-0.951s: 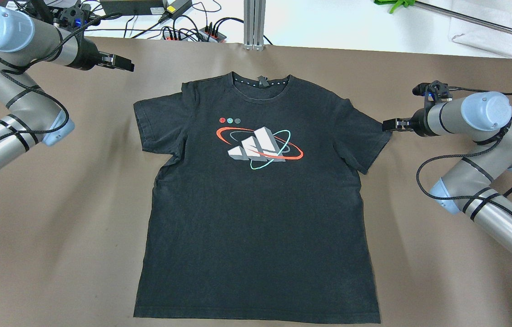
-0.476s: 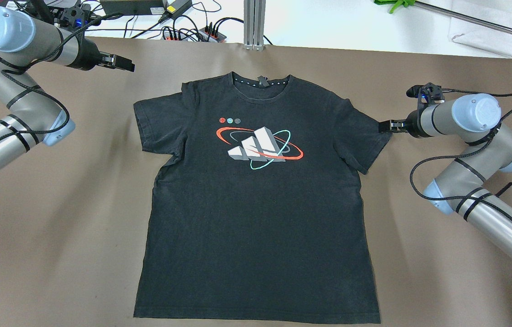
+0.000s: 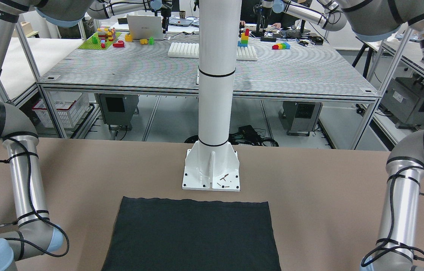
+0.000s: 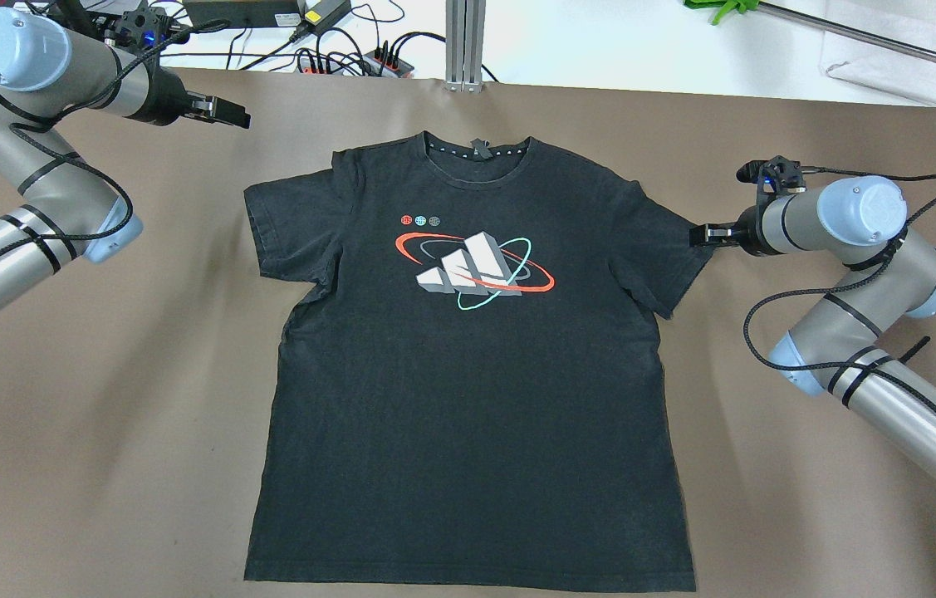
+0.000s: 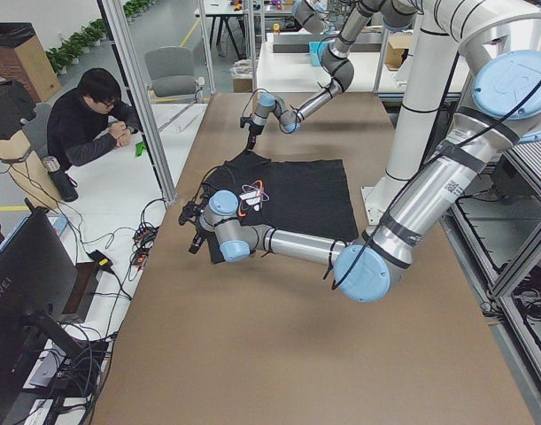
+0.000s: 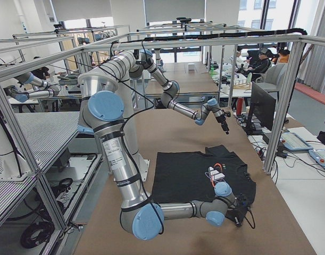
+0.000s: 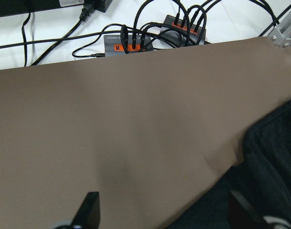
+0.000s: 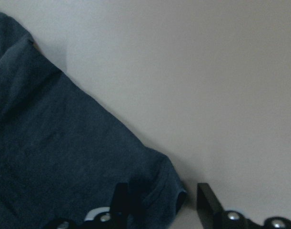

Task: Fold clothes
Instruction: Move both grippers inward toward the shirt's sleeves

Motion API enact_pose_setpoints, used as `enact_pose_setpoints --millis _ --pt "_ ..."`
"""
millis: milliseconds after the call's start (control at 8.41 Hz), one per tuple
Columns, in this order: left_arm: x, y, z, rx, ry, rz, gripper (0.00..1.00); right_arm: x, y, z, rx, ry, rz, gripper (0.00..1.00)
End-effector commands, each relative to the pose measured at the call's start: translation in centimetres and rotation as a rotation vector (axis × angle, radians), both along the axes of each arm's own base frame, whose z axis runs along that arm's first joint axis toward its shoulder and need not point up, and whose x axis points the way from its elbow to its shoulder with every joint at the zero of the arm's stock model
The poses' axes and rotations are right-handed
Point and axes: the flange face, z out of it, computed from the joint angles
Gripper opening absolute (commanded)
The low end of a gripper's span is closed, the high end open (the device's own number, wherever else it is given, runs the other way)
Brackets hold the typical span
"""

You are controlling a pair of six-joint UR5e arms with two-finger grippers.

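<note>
Right claw [image 4: 695, 236] crept inward, open, sleeve corner [image 8: 170, 187] of shirt [image 4: 468, 374] between its fingers; left claw [image 4: 235, 118] open, well apart from its sleeve, so right nearer.

Matt black cloth shirt [image 4: 468, 399] on smooth brown tabletop [image 4: 102, 415].

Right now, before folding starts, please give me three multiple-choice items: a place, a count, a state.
1. Where is the right end effector?
A) over the collar
B) at a sleeve edge
C) at the bottom hem
2. How many small round dots sit above the logo?
A) two
B) three
C) five
3. The black T-shirt is
A) folded in half
B) crumpled
C) spread flat
Answers: 1 B, the wrist view shows the sleeve corner between its open jaws; 2 B, one red, one blue, one grey; 3 C, both sleeves lie outstretched.
</note>
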Motion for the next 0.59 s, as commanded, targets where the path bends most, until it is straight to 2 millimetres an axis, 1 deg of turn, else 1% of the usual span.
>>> enact_pose_setpoints --millis 0,238,476 --pt "0.0 -0.1 -0.3 0.004 0.002 -0.001 0.94 -0.4 0.2 0.0 -0.002 0.001 -0.005 0.29" --pt "0.1 -0.2 -0.8 0.0 0.011 -0.005 0.94 -0.5 0.1 -0.9 0.0 -0.015 0.001 0.09" --pt "0.2 -0.4 -1.5 -0.002 0.02 -0.009 0.94 -0.4 0.1 -3.4 0.023 -0.052 0.005 0.01"
